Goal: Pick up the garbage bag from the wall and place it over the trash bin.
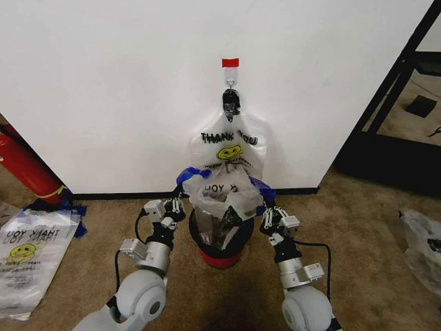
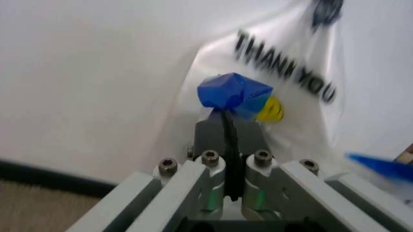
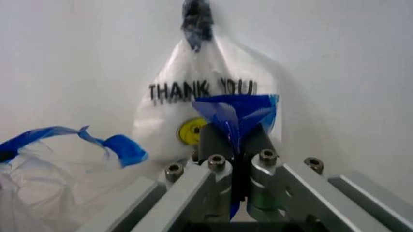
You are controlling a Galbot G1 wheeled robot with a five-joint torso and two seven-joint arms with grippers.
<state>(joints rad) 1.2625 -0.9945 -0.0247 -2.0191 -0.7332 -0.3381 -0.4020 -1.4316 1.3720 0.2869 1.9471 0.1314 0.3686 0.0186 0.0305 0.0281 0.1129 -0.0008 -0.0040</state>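
We count two THANK YOU bags at the wall (image 1: 103, 83): one hanging bag (image 1: 229, 146) still on the metal hook (image 1: 231, 86) under a small red tape strip (image 1: 230, 63), and the garbage bag (image 1: 222, 196) that our grippers hold, spread over the mouth of the one trash bin (image 1: 222, 241), a red bin with a black rim that stands on the floor just in front of the baseboard, below the hanging bag. A third printed bag (image 1: 31, 258) lies flat on the carpet (image 1: 358, 234) to our left, and a further clear plastic bag (image 1: 422, 248) lies at the right edge. There is one long red cylinder (image 1: 27, 165) leaning at the far left, and a black frame (image 1: 396, 83) at the right where the wall ends. The floor is brown carpet, and the wall is plain white. Our left gripper (image 1: 176, 202) sits at the left side of the bin's rim; in the left wrist view its fingers (image 2: 210, 137) are pressed together on a blue tape tab (image 2: 231, 92) of the garbage bag. Our right gripper (image 1: 266, 212) sits at the right side of the rim; in the right wrist view its fingers (image 3: 255, 140) are likewise pinched on a second blue tab (image 3: 235, 113), with the bag's crumpled film (image 3: 58, 169) and blue-edged rim stretching away toward the other arm. The bag is drawn between the two grippers, its open mouth over the top of the bin, with part of the film sagging down inside the bin.
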